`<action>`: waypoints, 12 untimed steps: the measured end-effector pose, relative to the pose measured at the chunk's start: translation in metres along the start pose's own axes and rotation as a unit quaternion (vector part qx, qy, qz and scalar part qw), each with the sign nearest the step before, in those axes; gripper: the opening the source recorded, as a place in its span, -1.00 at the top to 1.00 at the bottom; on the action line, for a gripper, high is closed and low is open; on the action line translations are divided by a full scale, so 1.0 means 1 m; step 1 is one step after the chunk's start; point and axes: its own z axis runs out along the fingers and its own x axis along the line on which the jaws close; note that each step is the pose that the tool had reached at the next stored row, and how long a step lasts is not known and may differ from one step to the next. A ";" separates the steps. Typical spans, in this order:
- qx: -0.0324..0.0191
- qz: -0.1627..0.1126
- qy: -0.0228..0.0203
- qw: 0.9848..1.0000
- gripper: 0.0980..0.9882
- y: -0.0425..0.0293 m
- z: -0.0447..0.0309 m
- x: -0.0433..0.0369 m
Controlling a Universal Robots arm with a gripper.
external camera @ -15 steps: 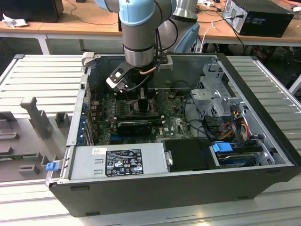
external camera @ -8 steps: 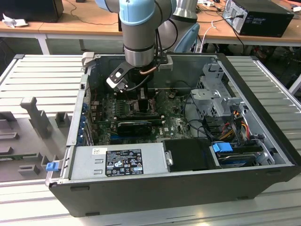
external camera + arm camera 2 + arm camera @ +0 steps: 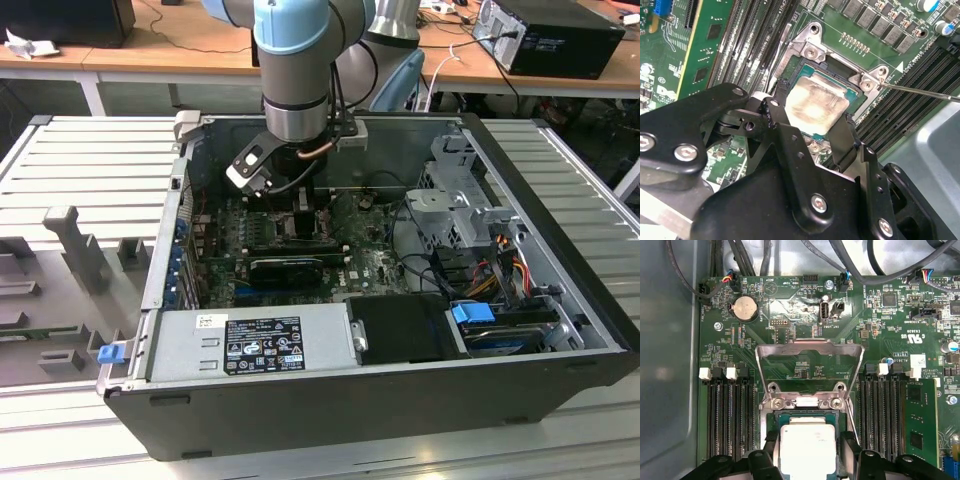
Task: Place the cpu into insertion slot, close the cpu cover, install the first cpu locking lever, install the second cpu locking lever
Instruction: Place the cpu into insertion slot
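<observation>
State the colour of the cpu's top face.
Silver-grey; the cpu shows best in the second wrist view.

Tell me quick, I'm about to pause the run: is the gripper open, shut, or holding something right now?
Gripper: down around the cpu, with the cpu cover standing open; whether it is clamped on the chip or open cannot be told.

The chip (image 3: pixel 807 447) is a small flat square with a shiny grey top and a thin green edge. It lies flat and level inside the slot (image 3: pixel 837 65). The slot is a square with a dark rim, set in the green board (image 3: pixel 790 305). The cover (image 3: pixel 809 344) is a thin grey metal frame with a big square hole. It stands swung up, open, hinged at one edge of the slot. A thin metal lever (image 3: pixel 922 93) sticks out sideways, not hooked down.
</observation>
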 end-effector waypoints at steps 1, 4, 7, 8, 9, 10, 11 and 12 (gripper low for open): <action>0.000 0.000 0.000 1.000 -0.14 0.0000 0.0000 0.0000; 0.000 0.000 0.000 1.000 -0.14 0.0001 -0.0009 0.0001; 0.001 0.001 0.001 1.000 -0.14 0.0006 -0.0072 0.0003; 0.001 0.001 0.001 1.000 -0.09 0.0008 -0.0091 0.0003; 0.001 0.001 0.001 1.000 0.05 0.0009 -0.0102 0.0003; 0.001 0.001 0.001 1.000 0.32 0.0010 -0.0109 0.0003; 0.001 0.001 0.001 1.000 0.45 0.0010 -0.0115 0.0003; 0.001 0.001 0.001 1.000 0.73 0.0010 -0.0118 0.0003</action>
